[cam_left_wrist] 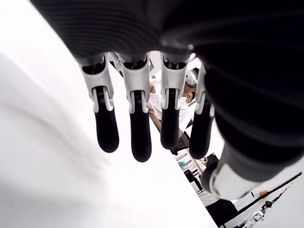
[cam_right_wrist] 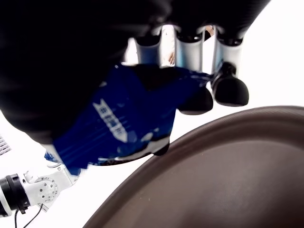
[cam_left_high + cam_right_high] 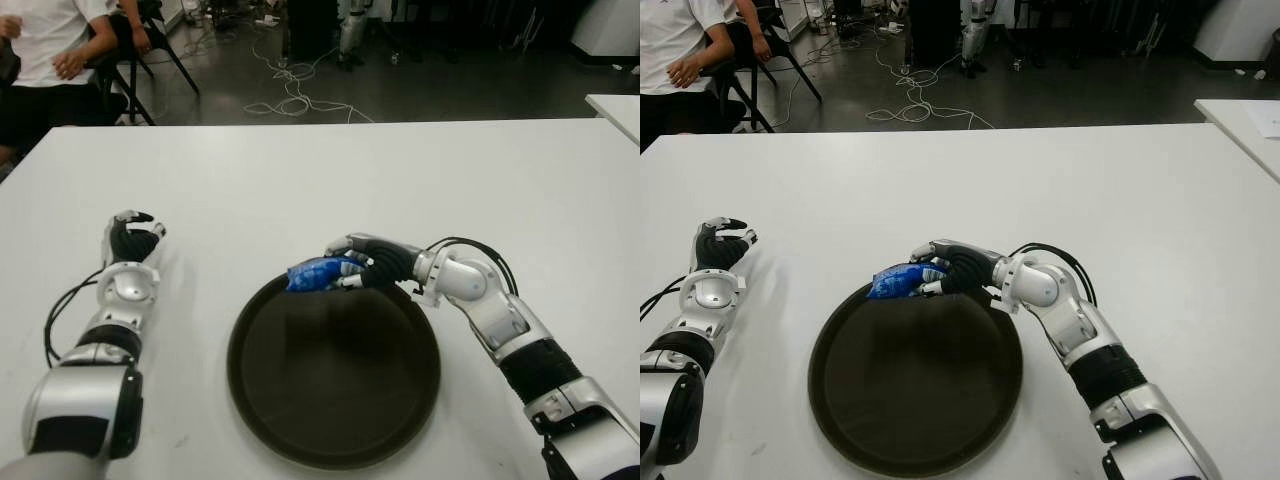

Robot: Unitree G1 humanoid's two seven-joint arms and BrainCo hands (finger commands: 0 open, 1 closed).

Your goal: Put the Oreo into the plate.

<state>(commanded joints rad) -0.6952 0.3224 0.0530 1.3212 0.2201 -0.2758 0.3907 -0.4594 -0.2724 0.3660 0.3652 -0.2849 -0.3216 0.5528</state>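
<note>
Fingers (image 2: 228, 90) of right hand (image 3: 375, 262) grip one Oreo pack (image 3: 315, 274) above one plate's (image 3: 260, 400) rim; left hand (image 3: 132, 240) loose.

Landmark is the plate (image 3: 333, 440). Its dark inside is bare, so open room above it. Only thing over it: right hand (image 3: 372, 264) with the blue Oreo pack (image 3: 318, 275) clamped in its fingers, sitting at the far rim. Table (image 3: 330, 180) beyond the plate is bare. Left hand (image 3: 131, 240) is well to the plate's left, fingers extended, well apart from it.
</note>
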